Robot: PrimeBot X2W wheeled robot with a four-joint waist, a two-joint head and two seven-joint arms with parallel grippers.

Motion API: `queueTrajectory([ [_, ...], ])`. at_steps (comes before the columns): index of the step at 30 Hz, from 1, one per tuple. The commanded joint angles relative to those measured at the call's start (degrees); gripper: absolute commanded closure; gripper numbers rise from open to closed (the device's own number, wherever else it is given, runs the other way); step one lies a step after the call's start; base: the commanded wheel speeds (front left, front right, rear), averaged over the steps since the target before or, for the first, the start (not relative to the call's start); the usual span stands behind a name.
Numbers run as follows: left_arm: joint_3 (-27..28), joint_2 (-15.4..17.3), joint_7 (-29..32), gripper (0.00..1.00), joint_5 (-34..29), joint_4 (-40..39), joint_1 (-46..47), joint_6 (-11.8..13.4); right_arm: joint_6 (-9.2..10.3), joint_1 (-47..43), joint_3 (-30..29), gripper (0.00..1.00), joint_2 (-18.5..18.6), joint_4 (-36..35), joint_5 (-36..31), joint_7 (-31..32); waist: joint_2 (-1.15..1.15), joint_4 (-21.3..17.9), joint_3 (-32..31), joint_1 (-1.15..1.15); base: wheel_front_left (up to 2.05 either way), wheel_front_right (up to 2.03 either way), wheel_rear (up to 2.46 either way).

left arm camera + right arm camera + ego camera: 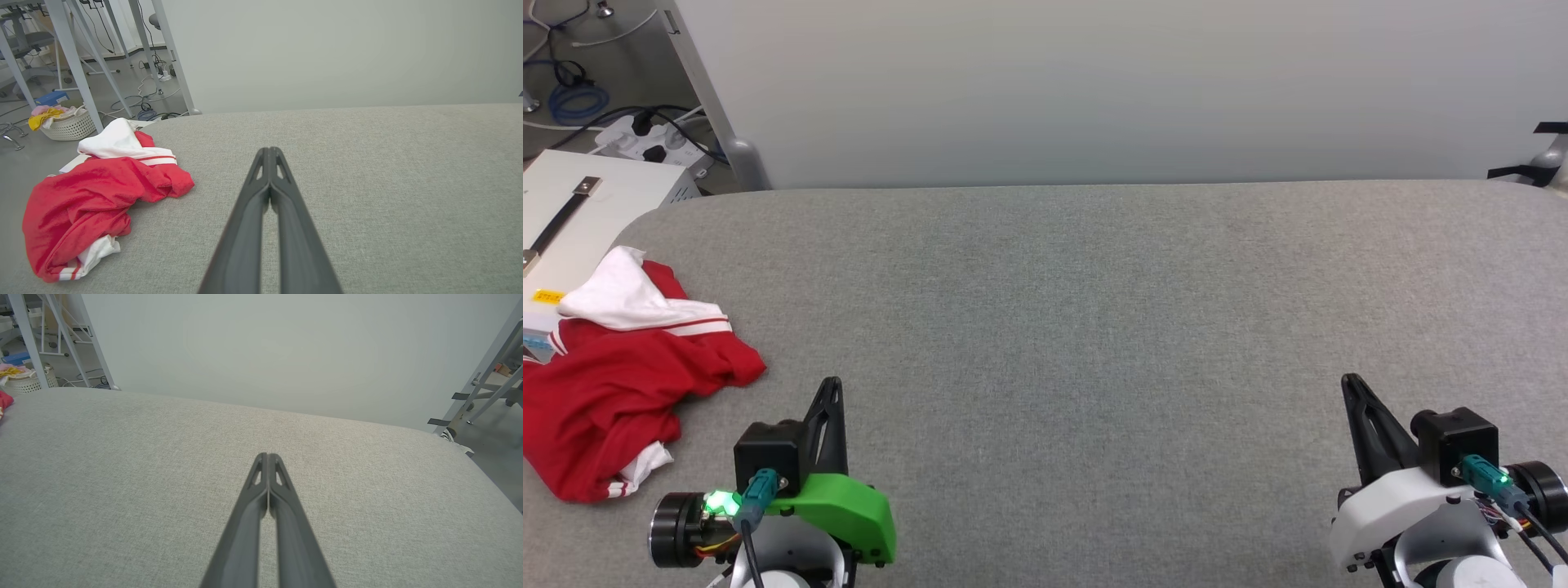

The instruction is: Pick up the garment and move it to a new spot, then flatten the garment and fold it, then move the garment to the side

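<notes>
Red garment [613,384] (white sleeves, red-and-white stripes) on grey table [1094,327]

Green left cover [845,508], white right cover [1380,502], dark slotted fingers [245,228]

We find the garment [621,384] bunched at the counter's [1094,327] left end, against its left edge. Our left claw [832,388] is just right of it and nearer us; our right claw [1349,382] is well apart, over the right end. A wall [1094,82] stands behind the counter, and a basket [71,126] sits on the floor [122,87] beyond the left end
</notes>
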State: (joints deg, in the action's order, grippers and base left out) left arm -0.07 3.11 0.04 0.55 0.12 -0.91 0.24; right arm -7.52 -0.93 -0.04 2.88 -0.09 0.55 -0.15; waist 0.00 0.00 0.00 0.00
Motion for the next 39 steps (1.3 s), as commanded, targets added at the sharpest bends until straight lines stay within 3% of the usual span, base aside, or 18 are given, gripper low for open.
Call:
queueTrajectory([
  [1, 0.07, -0.24, -0.04, 1.0, -0.55, -0.12, 0.91, -0.24, 0.03, 0.93, 0.04, 1.0, -0.01, 0.09, -0.55, 0.15, 0.0, 0.0, 0.0, 0.0, 0.0, 0.0, 0.0],
  [39, 0.07, -0.24, -0.04, 1.0, -0.55, -0.12, 0.91, -0.24, 0.03, 0.93, 0.04, 1.0, -0.01, 0.09, -0.55, 0.15, 0.0, 0.0, 0.0, 0.0, 0.0, 0.0, 0.0],
])
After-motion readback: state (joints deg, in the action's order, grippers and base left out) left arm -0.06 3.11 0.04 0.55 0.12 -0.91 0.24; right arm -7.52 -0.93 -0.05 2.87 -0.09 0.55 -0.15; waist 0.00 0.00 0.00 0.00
